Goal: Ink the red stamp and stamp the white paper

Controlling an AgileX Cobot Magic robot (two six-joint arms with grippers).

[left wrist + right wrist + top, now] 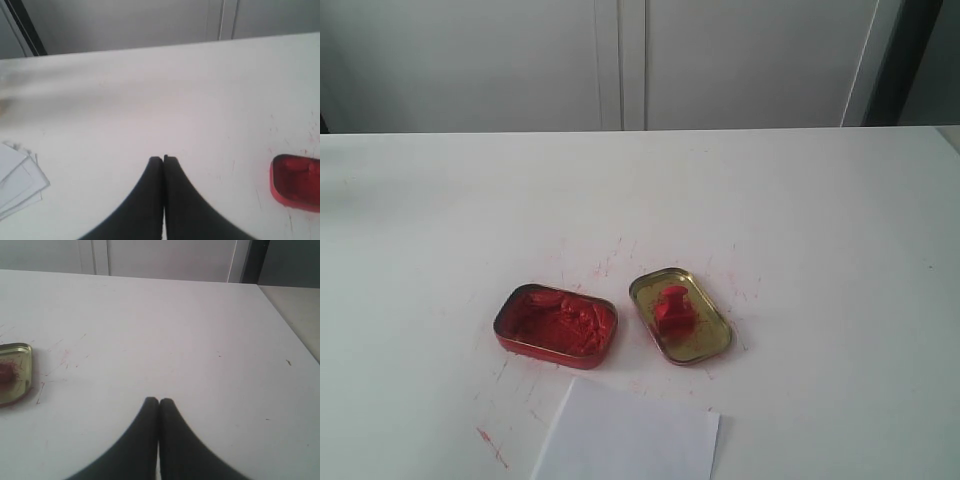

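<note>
Grabbing the red stamp (671, 306) is where this could go wrong: it sits inside the gold lid (708, 345), just right of the red tin (557, 325), so a finger catching the rim would likely shove lid and stamp together. The stamp is small and seems tipped over, knob toward the far side. The white paper (630, 435) lies nearer, unmarked where visible. The left gripper (163, 159) and right gripper (158, 401) both have jaws pressed together, empty.
</note>
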